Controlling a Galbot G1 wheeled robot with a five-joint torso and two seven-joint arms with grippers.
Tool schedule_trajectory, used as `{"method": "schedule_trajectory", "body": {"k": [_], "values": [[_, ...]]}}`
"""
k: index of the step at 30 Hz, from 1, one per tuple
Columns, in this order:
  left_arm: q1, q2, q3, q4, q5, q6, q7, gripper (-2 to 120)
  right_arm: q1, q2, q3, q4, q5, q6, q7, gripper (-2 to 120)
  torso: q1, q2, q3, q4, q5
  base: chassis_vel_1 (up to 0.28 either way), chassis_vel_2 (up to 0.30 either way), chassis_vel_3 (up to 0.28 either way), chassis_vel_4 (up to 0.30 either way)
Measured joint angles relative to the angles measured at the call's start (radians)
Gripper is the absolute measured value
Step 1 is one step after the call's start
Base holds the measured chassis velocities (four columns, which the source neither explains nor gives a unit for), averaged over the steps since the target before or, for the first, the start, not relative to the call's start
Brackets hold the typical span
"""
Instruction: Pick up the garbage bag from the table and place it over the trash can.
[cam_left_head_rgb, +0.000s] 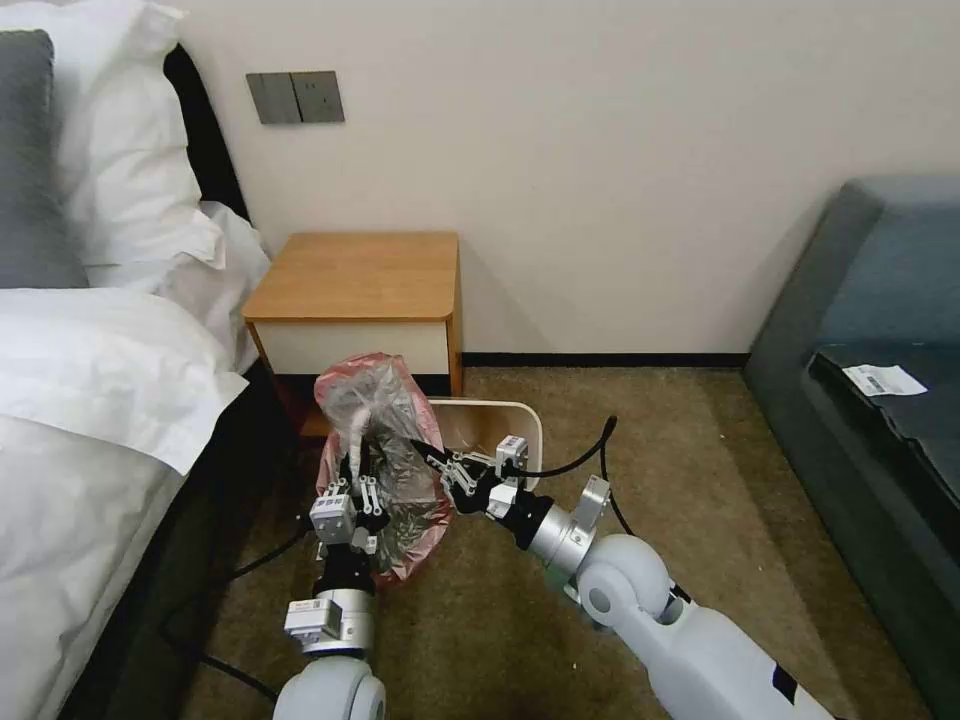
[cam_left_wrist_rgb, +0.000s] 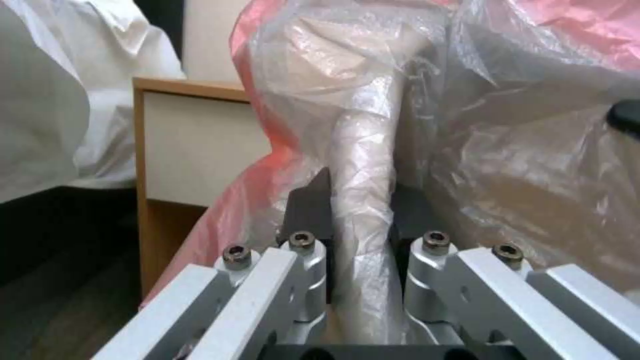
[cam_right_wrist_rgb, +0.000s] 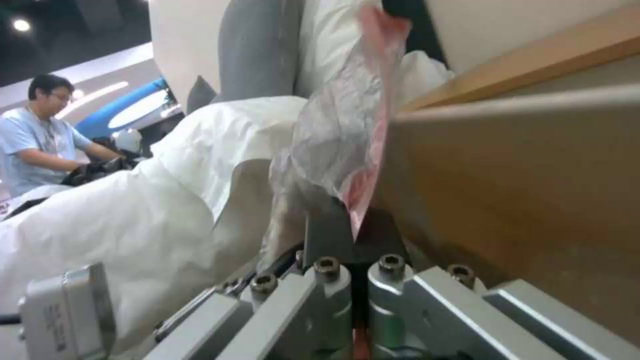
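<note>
The bag (cam_left_head_rgb: 385, 455) hangs in the air in front of the desk (cam_left_head_rgb: 360, 275), low near the floor, and it covers the left part of the bin (cam_left_head_rgb: 497, 432). It is crinkled, grey-clear with a pink-red edge, and its mouth is pulled wide between the two arms. The left claw (cam_left_head_rgb: 356, 470) points forward and pinches a twisted fold of the bag; in the left wrist view this fold (cam_left_wrist_rgb: 363, 200) runs between the dark fingertips (cam_left_wrist_rgb: 308, 210), which press on it from both sides. The right claw (cam_left_head_rgb: 432, 458) reaches in from the right and is pressed together on the red edge of the bag (cam_right_wrist_rgb: 357, 200), just beside the bin wall (cam_right_wrist_rgb: 520, 200). The bin stands on the carpet (cam_left_head_rgb: 640, 440), right of the desk front. A bed (cam_left_head_rgb: 90, 400) with white sheets is at the left.
</note>
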Motion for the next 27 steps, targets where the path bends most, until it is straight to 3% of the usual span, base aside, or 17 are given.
{"method": "schedule_trajectory", "body": {"k": [27], "values": [[0.034,0.026,-0.051,-0.007,-0.024,-0.045,0.009,11,-0.049,-0.056,0.135,0.063,-0.003,0.027,-0.014,0,0.000,0.000,0.000,0.0000,0.0000,0.000,0.000,0.000,0.000]]}}
